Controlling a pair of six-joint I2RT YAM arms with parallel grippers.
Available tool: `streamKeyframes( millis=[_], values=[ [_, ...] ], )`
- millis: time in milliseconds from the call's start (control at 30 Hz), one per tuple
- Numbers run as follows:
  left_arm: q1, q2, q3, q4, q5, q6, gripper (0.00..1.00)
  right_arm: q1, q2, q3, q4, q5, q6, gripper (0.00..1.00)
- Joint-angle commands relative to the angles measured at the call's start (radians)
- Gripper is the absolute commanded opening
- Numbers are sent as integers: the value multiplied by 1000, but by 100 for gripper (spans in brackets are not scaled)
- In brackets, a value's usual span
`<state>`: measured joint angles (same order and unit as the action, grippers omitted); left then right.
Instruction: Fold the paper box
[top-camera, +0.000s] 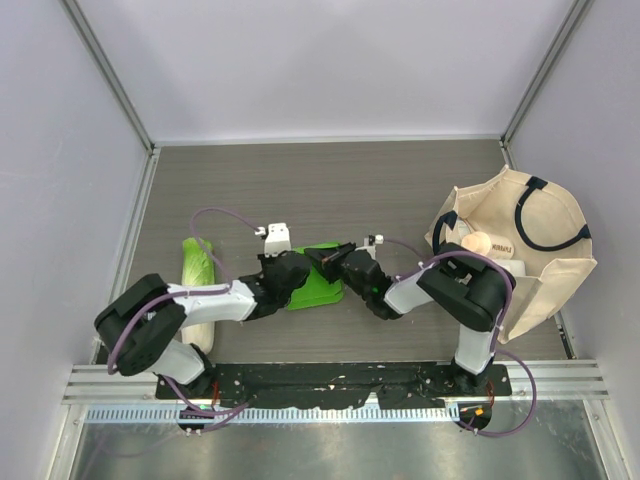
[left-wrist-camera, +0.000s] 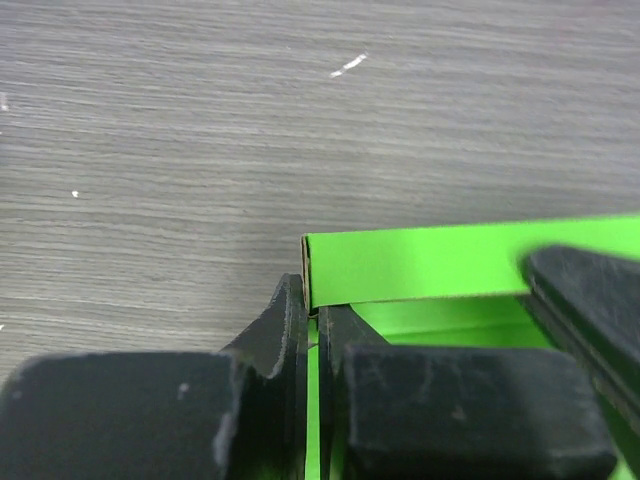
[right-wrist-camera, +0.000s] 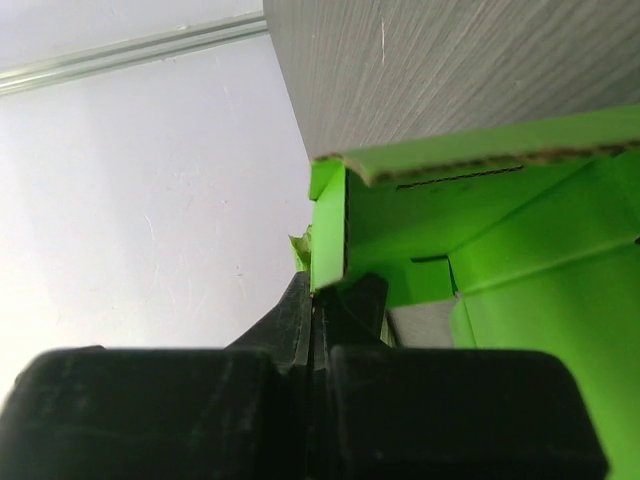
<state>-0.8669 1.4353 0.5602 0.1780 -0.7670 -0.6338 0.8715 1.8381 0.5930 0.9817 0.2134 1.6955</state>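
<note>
Arms (top-camera: 215, 298) black-and-white; purple cables (top-camera: 215, 212); left gripper (left-wrist-camera: 313, 312) scuffed black.

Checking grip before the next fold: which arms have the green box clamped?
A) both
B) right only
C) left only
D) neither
A: each wrist view shows its jaws pinched shut on a wall of the box.

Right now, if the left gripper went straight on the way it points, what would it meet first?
The box: the left gripper is shut on its upright green wall, so it would push that. Past it only table shows; the right gripper sits close alongside, depth unclear.
</note>
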Motion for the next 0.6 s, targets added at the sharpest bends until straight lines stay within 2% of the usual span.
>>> streamKeyframes(
  millis=[0,133,333,367,400,467,500,567],
  values=[
    [-14,132,93,-230,-250,-162,0,61,-60,-2,-99,29,78,0],
    [-17,212,148,-302,-296,-274,0,86,-68,19,-159,43,107,0],
    [-18,208,135,-201,-247,-213,0,95,-109,34,-230,73,90,0],
    [-18,195,98,-155,-197,-149,0,93,-106,33,-229,75,89,0],
    [-17,176,75,-71,-171,-124,3,92,-103,31,-224,73,87,0],
    [-18,108,2,-3,-118,-66,13,90,-97,27,-216,67,82,0],
    [-18,85,-22,59,-65,-47,23,90,-91,25,-198,66,81,0],
    [-18,1,-88,107,-11,-15,32,83,-89,28,-193,61,58,0]
  ],
)
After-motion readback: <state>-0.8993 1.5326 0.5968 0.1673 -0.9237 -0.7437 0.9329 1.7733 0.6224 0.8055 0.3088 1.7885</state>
